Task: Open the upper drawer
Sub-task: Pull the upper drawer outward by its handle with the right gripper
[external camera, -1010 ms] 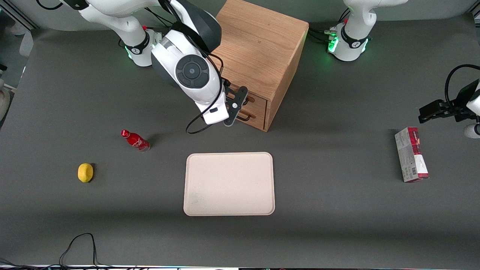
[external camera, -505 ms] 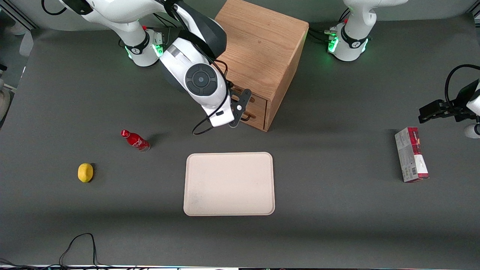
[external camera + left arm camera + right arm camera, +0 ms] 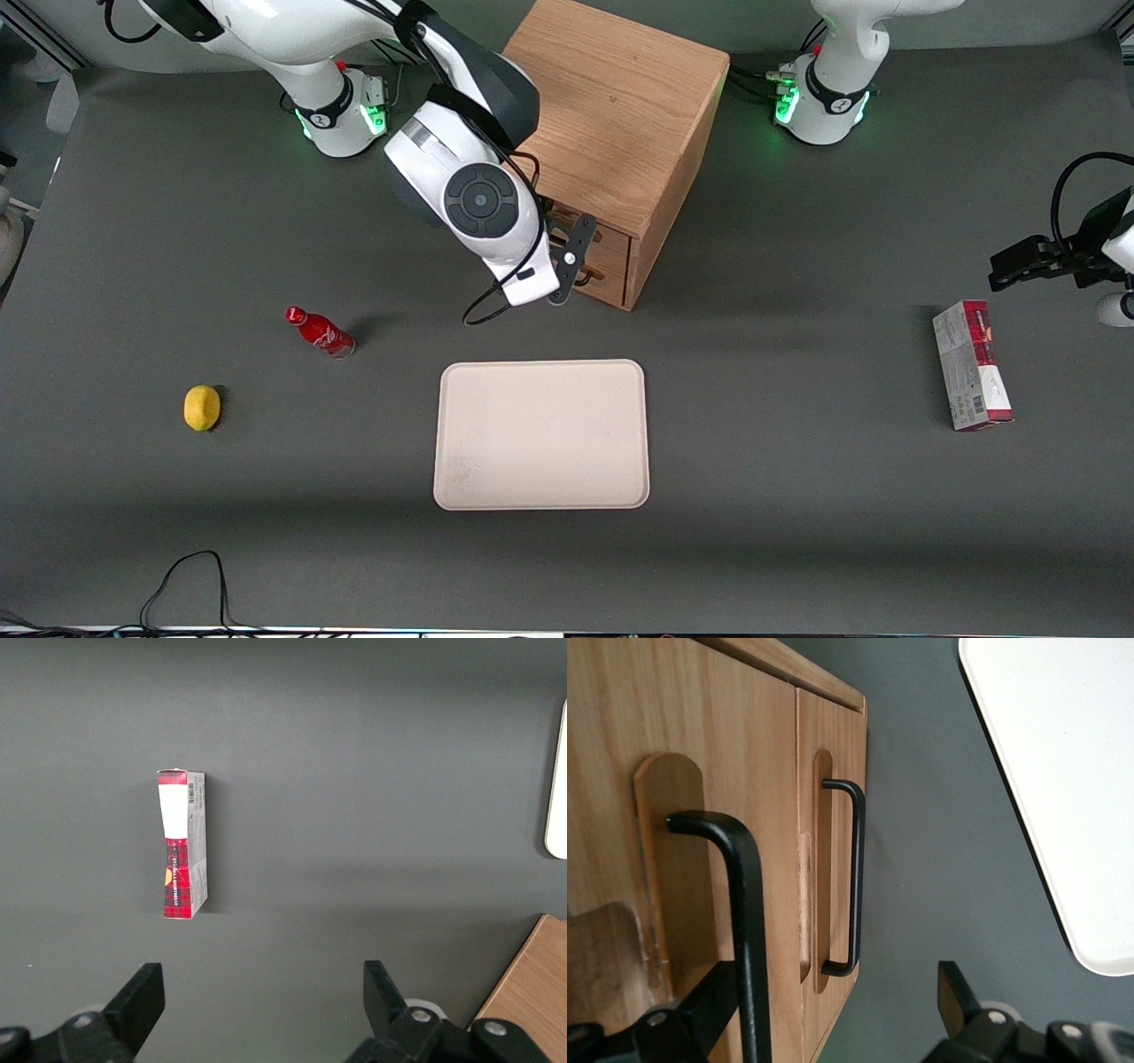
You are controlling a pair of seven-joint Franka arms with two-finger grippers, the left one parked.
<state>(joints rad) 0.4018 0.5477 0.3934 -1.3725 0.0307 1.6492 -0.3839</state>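
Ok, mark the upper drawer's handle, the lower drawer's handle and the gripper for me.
upper drawer handle (image 3: 749,930), right wrist view, on its black bar.
lower drawer handle (image 3: 857,877), right wrist view, mid-bar.
gripper (image 3: 824,1010), right wrist view, midway between its fingertips, straddling the upper handle.

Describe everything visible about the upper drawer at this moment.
The upper drawer is a light oak front, shut flush in the wooden cabinet, above the matching bottom drawer. Its black wire handle stands off an oblong recess. The gripper is open, its fingers straddling the handle without visibly clamping it.
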